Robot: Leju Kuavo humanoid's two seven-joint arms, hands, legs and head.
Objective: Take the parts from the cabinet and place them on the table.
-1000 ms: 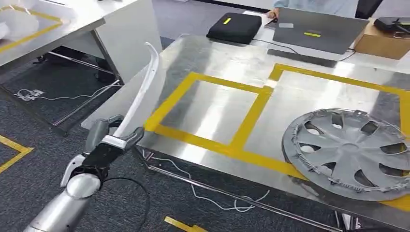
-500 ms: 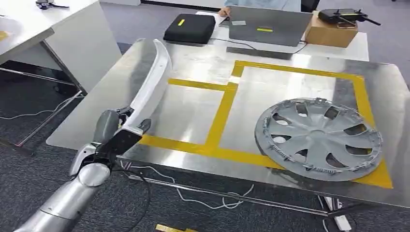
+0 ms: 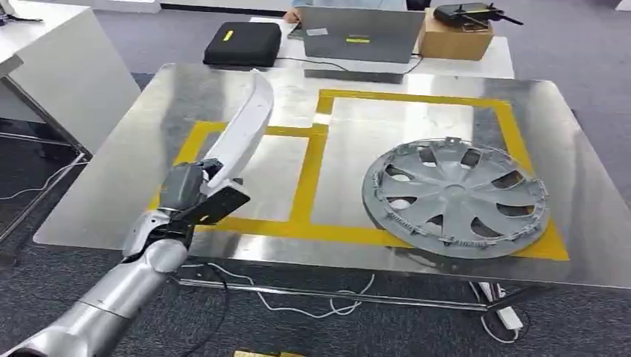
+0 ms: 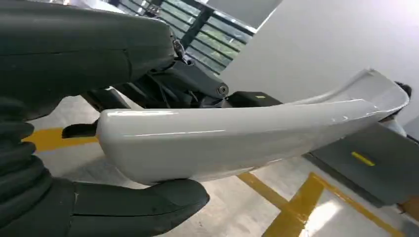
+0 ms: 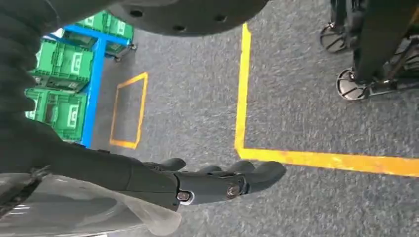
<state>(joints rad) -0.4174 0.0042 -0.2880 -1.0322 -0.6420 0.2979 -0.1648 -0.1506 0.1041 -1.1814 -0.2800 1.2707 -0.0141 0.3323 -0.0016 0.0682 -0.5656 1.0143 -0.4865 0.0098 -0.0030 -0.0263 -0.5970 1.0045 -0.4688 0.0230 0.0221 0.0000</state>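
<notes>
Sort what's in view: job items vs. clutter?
Job:
- white trim, held by left hand
- hubcap, already on the table
- right hand, hanging empty

Clutter:
- laptop
- black case
- cardboard box
- floor cables
- green crates

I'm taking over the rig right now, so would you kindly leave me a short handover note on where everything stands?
Left robot hand: grips one end of the long white trim part, which slants up over the left yellow-taped box of the steel table.
Right robot hand: hangs over the grey carpet, fingers extended, holding nothing.
Done: grey wheel cover lies flat on the table, mostly in the right taped box, overlapping its front tape.
Left: lower the trim part onto the table and release it. I cannot tell whether more parts wait in the cabinet.
</notes>
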